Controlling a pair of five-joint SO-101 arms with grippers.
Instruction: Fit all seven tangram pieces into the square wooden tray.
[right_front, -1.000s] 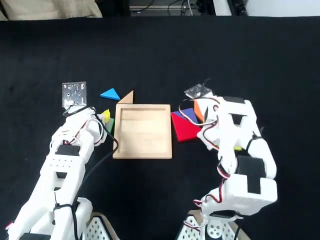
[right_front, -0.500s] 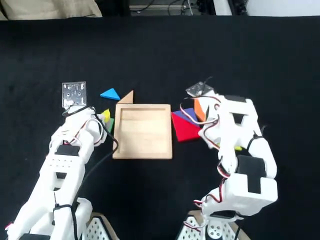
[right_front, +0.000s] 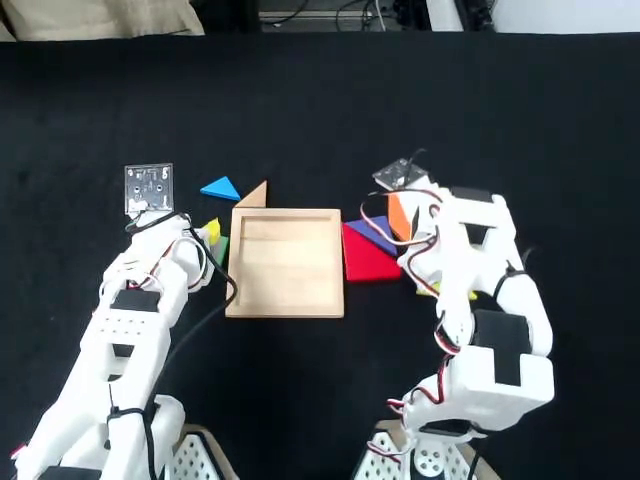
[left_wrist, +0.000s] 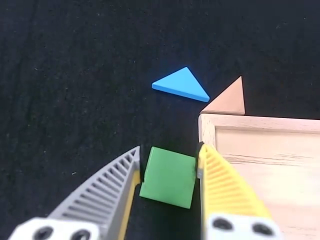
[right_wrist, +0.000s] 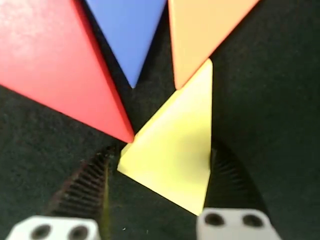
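The right tool (right_wrist: 160, 155) pinches the yellow triangle (right_wrist: 175, 150), whose corner overlaps the tip of the red triangle (right_wrist: 55, 65). Beyond it lie the violet-blue triangle (right_wrist: 127, 30) and an orange piece (right_wrist: 200, 30). The left tool (left_wrist: 169, 150) is spread around the green square (left_wrist: 167, 176), one finger just beside each edge, with the square flat on the black table (right_front: 320, 100) beside the wooden tray (left_wrist: 260, 125). Farther on, at the tray's corner, sit a tan triangle (left_wrist: 229, 97) and a light blue triangle (left_wrist: 181, 85).

claw (left_wrist: 169, 149) astride green square (left_wrist: 169, 176) | wooden tray (left_wrist: 260, 131) beside | tan triangle (left_wrist: 229, 98) at tray corner | blue triangle (left_wrist: 181, 85) near
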